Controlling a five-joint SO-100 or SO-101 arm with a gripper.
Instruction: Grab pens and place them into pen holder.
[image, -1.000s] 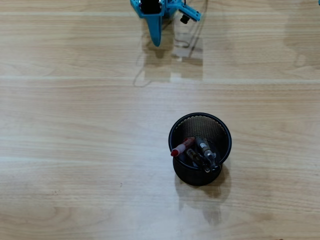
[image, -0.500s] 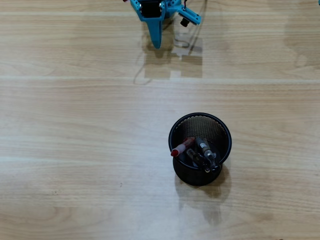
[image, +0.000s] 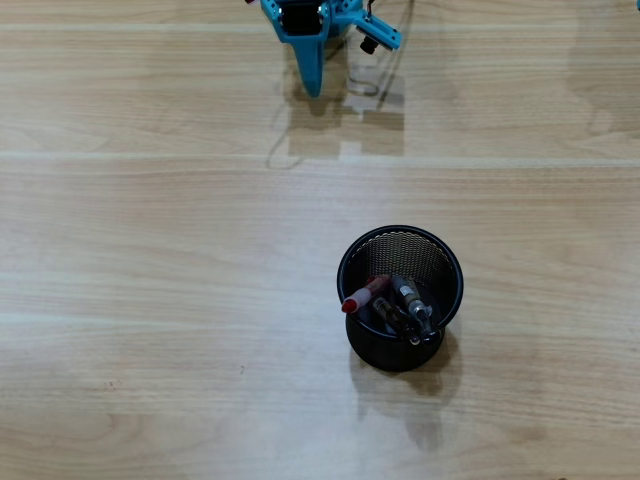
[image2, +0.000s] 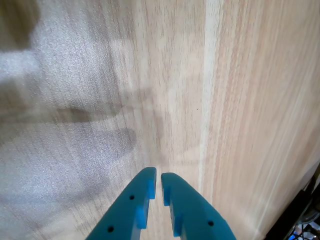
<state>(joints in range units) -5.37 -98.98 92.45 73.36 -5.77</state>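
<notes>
A black mesh pen holder (image: 431, 256) stands on the wooden table, right of centre in the overhead view. Several pens lean inside it; one has a red cap (image: 353, 303) at the holder's left rim, others are dark (image: 408, 303). No pen lies loose on the table. My blue gripper (image: 312, 85) is at the top edge of the overhead view, far from the holder. In the wrist view the gripper (image2: 158, 176) points at bare wood, its jaws nearly together with only a thin gap and nothing between them. The holder is out of the wrist view.
The light wooden table (image: 150, 300) fills both views. A cable (image: 385, 70) hangs beside the arm at the top. The table's edge (image2: 290, 205) shows at the lower right of the wrist view.
</notes>
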